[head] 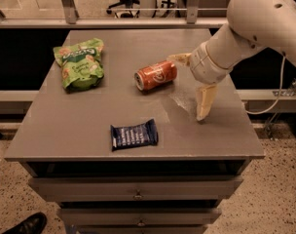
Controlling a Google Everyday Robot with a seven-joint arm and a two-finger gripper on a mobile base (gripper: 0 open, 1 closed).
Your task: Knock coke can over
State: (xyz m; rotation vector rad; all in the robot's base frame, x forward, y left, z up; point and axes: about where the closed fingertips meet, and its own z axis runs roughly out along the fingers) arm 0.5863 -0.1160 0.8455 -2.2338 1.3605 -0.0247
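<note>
Camera view showed the coke can [156,75] lying on its side on the grey tabletop [65,126], slightly right of centre and nearer the back edge than the front. Its silver top faced the front-left corner and its base pointed toward the right edge.

The gripper [193,81] was over the right part of the tabletop, just beside the can's base end, on a white arm [255,23] that came in from beyond the right edge. Its 2 fingers [205,100] were spread wide apart and held nothing. 1 finger pointed left at the can's base, very close to it; contact could not be told. The other finger pointed down, its tip at or just above the surface near the right edge, apart from the can.

A green snack bag [80,65] lay near the back-left corner, well apart from the can. A dark blue wrapper [134,134] lay flat near the front edge, about mid-width.

Drawers [138,195] sat under the tabletop. A black shoe [28,224] was on the floor below the front-left corner.
</note>
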